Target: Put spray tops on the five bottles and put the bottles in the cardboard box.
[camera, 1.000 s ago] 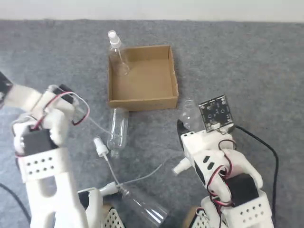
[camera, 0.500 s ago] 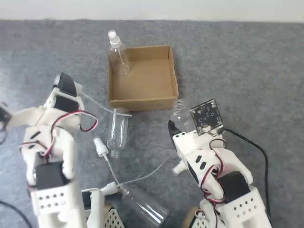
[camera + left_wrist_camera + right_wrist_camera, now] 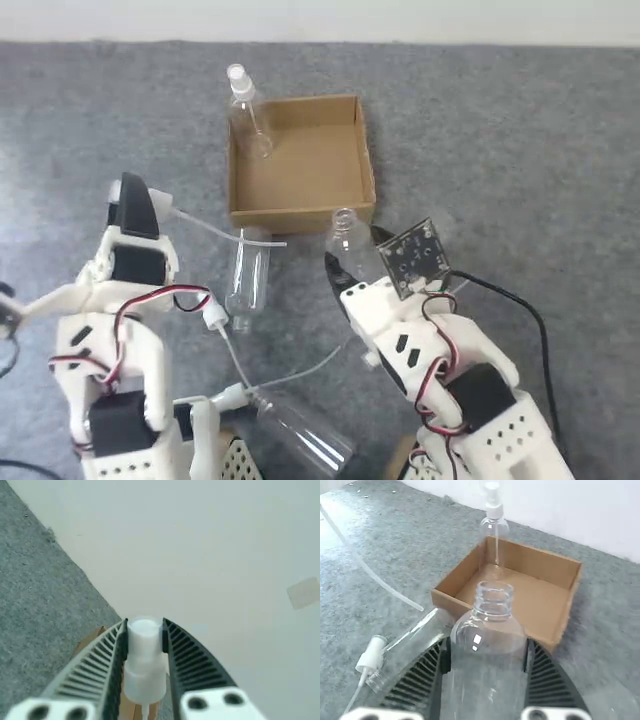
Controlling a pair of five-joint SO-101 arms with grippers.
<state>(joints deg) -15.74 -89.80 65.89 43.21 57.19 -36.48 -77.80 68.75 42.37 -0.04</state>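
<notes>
- grey, felt-like desk point(image 3: 520, 130) under a plain white wall, with the cardboard box point(image 3: 300, 216) sitting open toward the far side; one capped bottle point(image 3: 246, 112) stands at its far left corner (inside it, as best i can tell).
- left claw point(image 3: 145, 628) is pinching a white spray top point(image 3: 145, 672) by its head, the ribbed jaws pressed against either side of it.
- seen from above, that top's thin dip tube point(image 3: 225, 228) runs from the left claw toward the right arm. it lies almost flat over the desk and passes above a loose bottle point(image 3: 247, 275) lying just in front of the box.
- right claw point(image 3: 487, 652) is clamped round the body of an open bottle point(image 3: 490, 625), its bare neck pointing up and a bit toward the box, held just in front of the box's near wall.
- what matters: the tube's free end sits to the left of the open bottle's mouth point(image 3: 345, 217), near it but not touching.
- the tube's long axis runs crosswise while the bottle's runs upward, so i'd judge the two are not lined up yet. the tip has to come over the mouth and point down into it.
- the left arm carries the part that must travel. the right need only hold its bottle steady, or tip the neck toward the tube.
</notes>
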